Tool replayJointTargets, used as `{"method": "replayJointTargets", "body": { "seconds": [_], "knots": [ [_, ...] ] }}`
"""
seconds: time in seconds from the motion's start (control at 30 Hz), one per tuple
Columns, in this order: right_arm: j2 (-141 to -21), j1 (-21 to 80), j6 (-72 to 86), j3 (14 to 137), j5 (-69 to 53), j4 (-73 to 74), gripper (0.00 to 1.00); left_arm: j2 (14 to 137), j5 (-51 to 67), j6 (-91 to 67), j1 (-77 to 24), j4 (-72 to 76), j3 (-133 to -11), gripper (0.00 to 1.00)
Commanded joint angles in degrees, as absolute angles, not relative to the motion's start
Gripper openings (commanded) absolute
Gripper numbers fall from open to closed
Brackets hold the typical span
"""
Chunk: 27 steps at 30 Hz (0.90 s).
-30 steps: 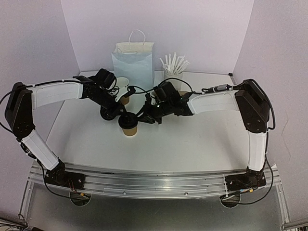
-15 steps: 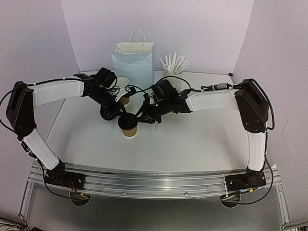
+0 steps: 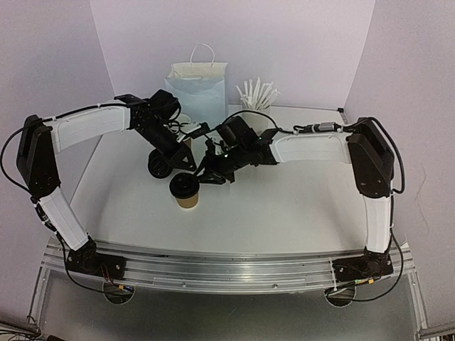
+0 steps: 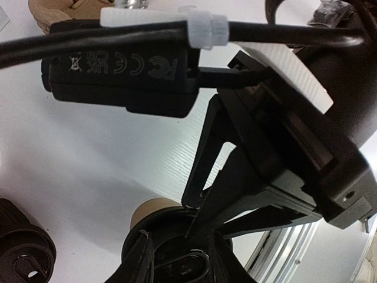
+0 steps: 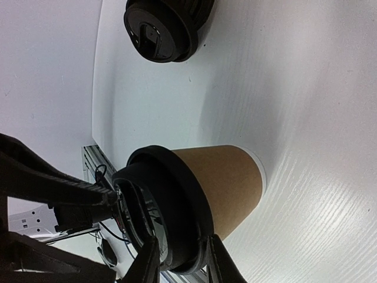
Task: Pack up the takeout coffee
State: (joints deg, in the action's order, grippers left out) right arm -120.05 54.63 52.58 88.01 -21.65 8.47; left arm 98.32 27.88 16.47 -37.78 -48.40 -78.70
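The white table (image 3: pixel 298 206) is being spanned by the left arm (image 3: pixel 85 131) and the right arm (image 3: pixel 313 148), both being bent inward to meet left of centre. At the far edge a white bag (image 3: pixel 197 92) and a white cup of sticks (image 3: pixel 257 96) are standing. The brown cup (image 3: pixel 188 202) is being kept upright on its base left of centre, with its long axis vertical. Its mouth, capped by the black lid (image 3: pixel 185 186), is pointing up. Just beyond it, to the far left, a stack of lids (image 3: pixel 159 168) is lying on the table.

From the right wrist the cup is being shown sideways, lid toward the left of the picture. The right gripper (image 5: pixel 182 262) is being held narrow, its fingers (image 5: pixel 217 259) clasping the lid's rim from either side. From the left wrist the lid's top and sip hole are being framed by the left gripper (image 4: pixel 179 262). Its fingers are being set a narrow gap apart over the lid, and whether they are touching it cannot be told. Only that view is showing a corner of the tan carrier (image 4: pixel 56 13), at the top left. The bag and sticks are being shown by the overhead view alone.

Against the frame one second earlier, the cup is being found slightly nearer and further left. The left wrist is being carried higher and further right, and the right gripper is being shifted leftward.
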Motion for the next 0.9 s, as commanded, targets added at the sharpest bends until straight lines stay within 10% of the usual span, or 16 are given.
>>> {"method": "replayJointTargets", "body": {
  "seconds": [0.0, 0.87],
  "knots": [
    [-120.5, 54.9, 51.0, 90.6, -21.8, 9.9, 0.26, 96.6, 30.4, 18.9, -36.4, -50.2, -81.6, 0.34],
    [-121.2, 53.9, 50.3, 92.3, -19.0, 11.9, 0.31, 66.3, 36.5, 67.5, -29.7, -35.2, -44.5, 0.47]
  ]
}}
